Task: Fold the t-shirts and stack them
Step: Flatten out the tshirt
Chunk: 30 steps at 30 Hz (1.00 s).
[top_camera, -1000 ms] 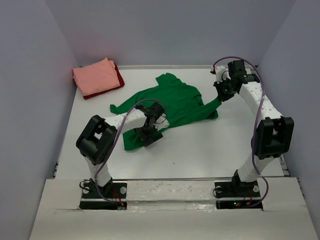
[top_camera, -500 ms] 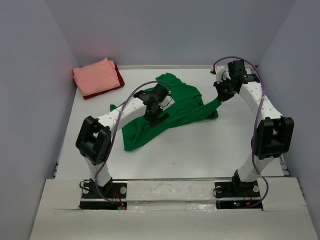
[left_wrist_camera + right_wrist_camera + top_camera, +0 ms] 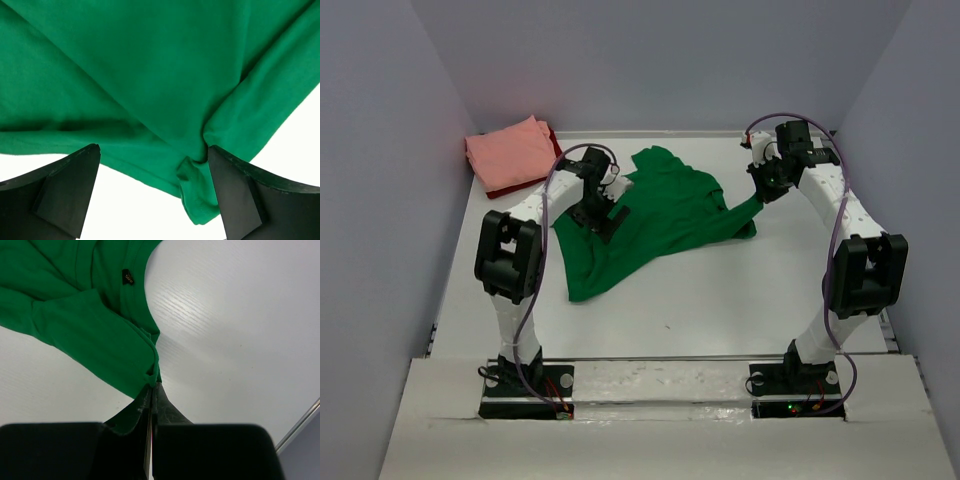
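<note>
Tee [image 3: 670, 205] right of stack [image 3: 510, 155] (far-left)

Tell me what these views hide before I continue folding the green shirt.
- Dark red cloth t-shirt: top view, salmon pink folded t-shirt covers all but its edge.
- Bright green cloth t-shirt: top view, left gripper and its arm cover part.
- Cloth pinched by right gripper: right wrist view, its fingers hide how much.
</note>
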Each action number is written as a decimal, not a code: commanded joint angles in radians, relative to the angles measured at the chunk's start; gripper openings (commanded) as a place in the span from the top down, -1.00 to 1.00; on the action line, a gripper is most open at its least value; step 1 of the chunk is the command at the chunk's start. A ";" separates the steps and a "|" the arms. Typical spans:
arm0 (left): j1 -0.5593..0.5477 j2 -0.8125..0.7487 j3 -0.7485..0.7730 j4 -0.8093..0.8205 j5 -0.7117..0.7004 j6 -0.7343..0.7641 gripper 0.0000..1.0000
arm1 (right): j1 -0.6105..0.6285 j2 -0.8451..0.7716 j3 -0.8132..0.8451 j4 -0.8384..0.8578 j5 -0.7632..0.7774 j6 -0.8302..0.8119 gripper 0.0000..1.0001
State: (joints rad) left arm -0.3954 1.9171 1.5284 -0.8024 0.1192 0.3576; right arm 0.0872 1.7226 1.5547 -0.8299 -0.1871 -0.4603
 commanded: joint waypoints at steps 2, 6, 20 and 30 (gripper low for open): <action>0.038 0.029 0.099 -0.089 0.180 0.029 -0.98 | 0.009 -0.020 -0.002 0.014 0.005 -0.011 1.00; 0.064 0.062 0.127 -0.103 0.232 0.034 -0.98 | 0.009 -0.018 -0.005 0.014 0.006 -0.012 1.00; 0.125 0.194 0.191 -0.113 0.284 0.038 -0.98 | 0.009 -0.018 -0.018 0.014 0.002 -0.018 1.00; 0.133 0.299 0.233 -0.089 0.287 0.032 -0.98 | 0.009 -0.026 -0.027 0.015 0.000 -0.023 1.00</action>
State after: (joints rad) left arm -0.2672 2.1696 1.7191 -0.8875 0.3889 0.3859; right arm 0.0872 1.7226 1.5234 -0.8299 -0.1871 -0.4721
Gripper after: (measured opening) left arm 0.989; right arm 0.012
